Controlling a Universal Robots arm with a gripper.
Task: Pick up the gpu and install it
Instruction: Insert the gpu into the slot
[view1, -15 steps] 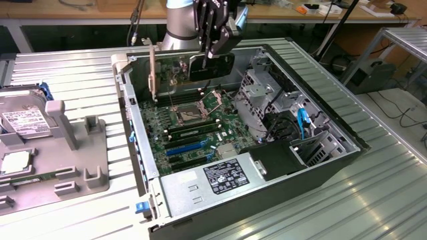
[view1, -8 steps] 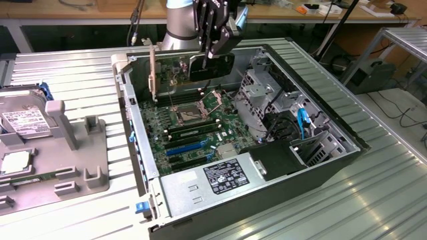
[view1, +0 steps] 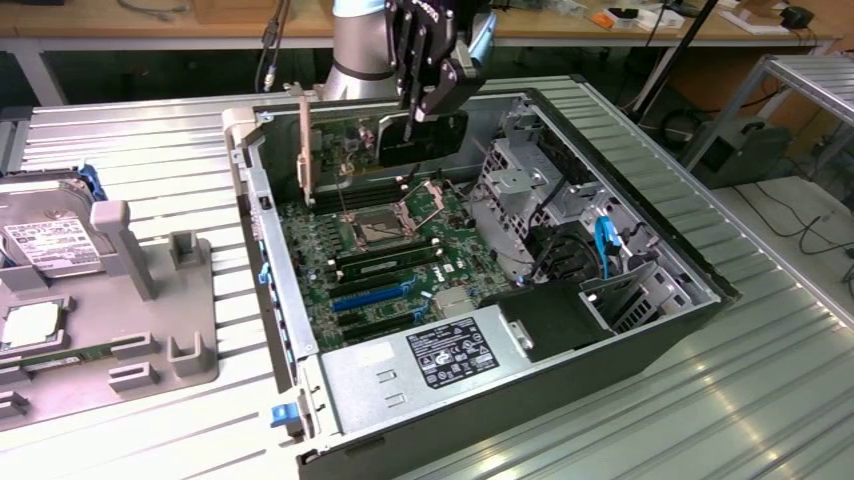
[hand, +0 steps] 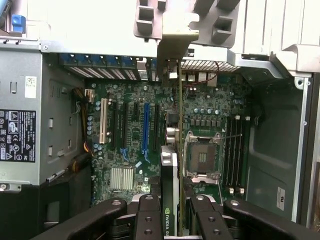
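Closest to your wrist cam are the black fingers (hand: 147, 220) of the gripper (hand: 172, 222). They're pinched on both faces of the gpu (hand: 169, 180), jaws part-way in, only as wide as the card is thick. The card is edge-on to that cam. White lettering along its edge reads "NVIDIA"; the rest is cut off. Its silver bracket (hand: 172, 47) is at the end away from the fingers, by the case wall.

In the exterior view the gripper (view1: 430, 100) holds the gpu (view1: 420, 140) upright, on edge. It's inside the open case (view1: 694, 275) at the far end, over the board (view1: 400, 250). The card's lower edge hangs clear above the slots. In the wrist view the card runs between the blue slot (hand: 146, 127) and the CPU socket (hand: 202, 157), just beside the socket.

Labels: the PSU (view1: 374, 390) at the near end of the case has a black sticker (view1: 461, 350) w/ white print. The same sticker shows in the wrist view (hand: 17, 135), marks visible but text too small to read. The white tag (hand: 281, 198) on the case wall is unreadable too.

On the exterior view's left, a drive (view1: 47, 240) w/ a white label lies on a grey fixture (view1: 147, 300). That sits on the slatted metal table (view1: 160, 130), well apart from the case. The drive's print is also too small to read.
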